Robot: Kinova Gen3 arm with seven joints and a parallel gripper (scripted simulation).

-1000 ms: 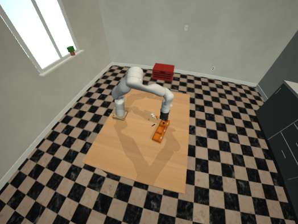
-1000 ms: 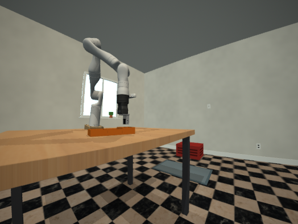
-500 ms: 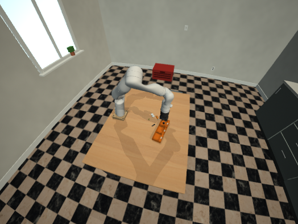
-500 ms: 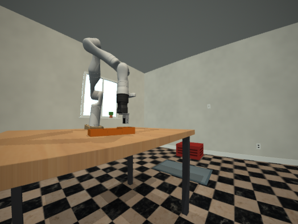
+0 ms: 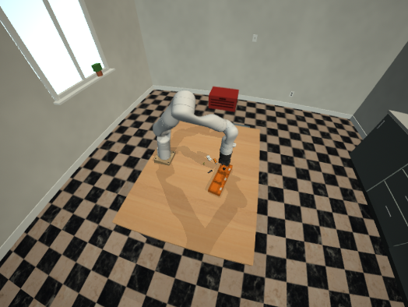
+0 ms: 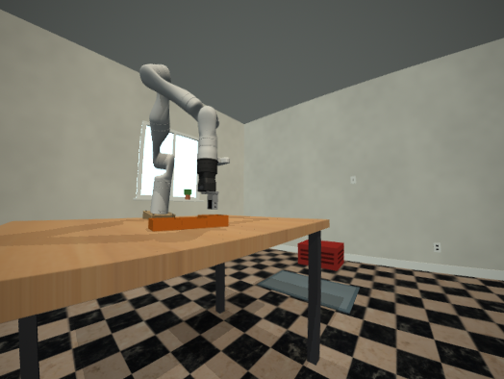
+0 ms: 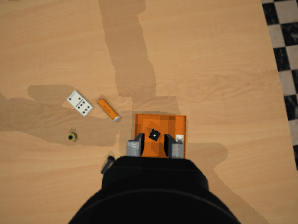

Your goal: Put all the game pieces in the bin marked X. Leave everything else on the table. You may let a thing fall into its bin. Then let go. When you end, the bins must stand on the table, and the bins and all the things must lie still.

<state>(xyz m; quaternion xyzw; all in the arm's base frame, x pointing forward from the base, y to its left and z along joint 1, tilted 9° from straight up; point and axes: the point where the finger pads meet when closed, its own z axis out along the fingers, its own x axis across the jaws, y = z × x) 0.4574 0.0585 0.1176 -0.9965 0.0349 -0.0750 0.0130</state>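
The wooden table (image 5: 187, 218) carries the white Kinova arm (image 6: 202, 125), and everything that matters sits close to the row of orange bins (image 5: 220, 179), the landmark here. The gripper (image 7: 155, 146) hangs directly above the end compartment of that row nearest the arm, its fingers parted about halfway with nothing between them. Below the gap, on the floor of that compartment, lies a small black die (image 7: 154, 134), so one game piece appears to be already delivered. A small white tag (image 7: 180, 137) sits at the compartment's right wall in the wrist view; whatever it bears is too small to read, so I cannot confirm that this is the bin marked X. The remaining game piece, a white domino (image 7: 80, 103) with black pips, lies on the table well to the left of the bin in the wrist view, its long axis running diagonally from upper left to lower right. Between it and the bin lies an orange cylinder with a pale tip (image 7: 109, 110), on a similar diagonal. Nearer the gripper body, left of the bin, are a small brass nut (image 7: 73, 136) and a dark screw (image 7: 107, 164). These three look like items to leave. The next reach, as I judge it, goes left past the orange cylinder, with the wrist turned to close across the domino's short side.
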